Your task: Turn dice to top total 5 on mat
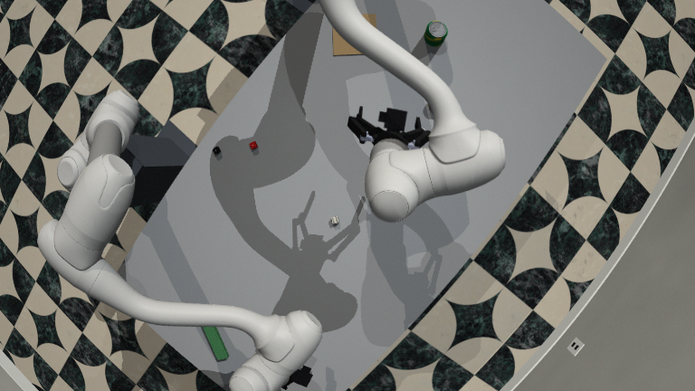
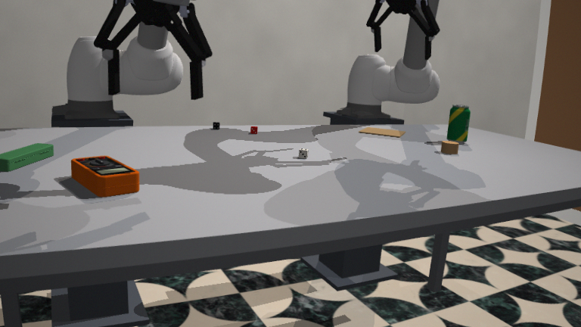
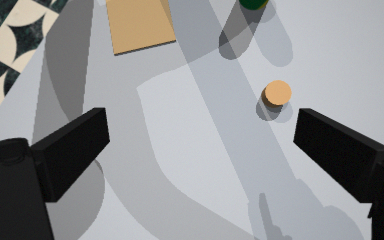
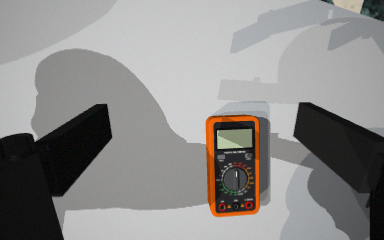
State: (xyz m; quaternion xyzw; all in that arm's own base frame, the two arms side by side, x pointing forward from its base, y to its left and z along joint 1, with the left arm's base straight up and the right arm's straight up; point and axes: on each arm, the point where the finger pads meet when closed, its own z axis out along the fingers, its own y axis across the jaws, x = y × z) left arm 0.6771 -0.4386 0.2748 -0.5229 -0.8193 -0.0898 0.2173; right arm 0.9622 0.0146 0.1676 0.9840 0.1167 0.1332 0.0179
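Green block (image 1: pixel 215 343) (image 2: pixel 26 157): seen far left of mat, exterior view.
Multimeter (image 2: pixel 104 176) (image 4: pixel 233 165): left of mat, face up.
Right gripper (image 1: pixel 299 376) (image 2: pixel 155 94) (image 4: pixel 203 122): raised left of mat; fingers spread fully, nothing gripped.
Black die (image 1: pixel 216 150) (image 2: pixel 216 125): off mat, to its left.
Red die (image 1: pixel 252 145) (image 2: pixel 253 129): same side, nearer mat.
White die (image 1: pixel 334 221) (image 2: pixel 302 153): left and frontward of mat; top counts too small to read.
Mat (image 1: pixel 346 43) (image 2: pixel 381 132) (image 3: pixel 140 27): tan, flat; no die held on it.
Left gripper (image 1: pixel 389 114) (image 2: pixel 402 53) (image 3: pixel 201 125): raised, opened wide, empty.
Can (image 1: pixel 435 33) (image 2: pixel 458 123) (image 3: pixel 253 3): upright, right of mat.
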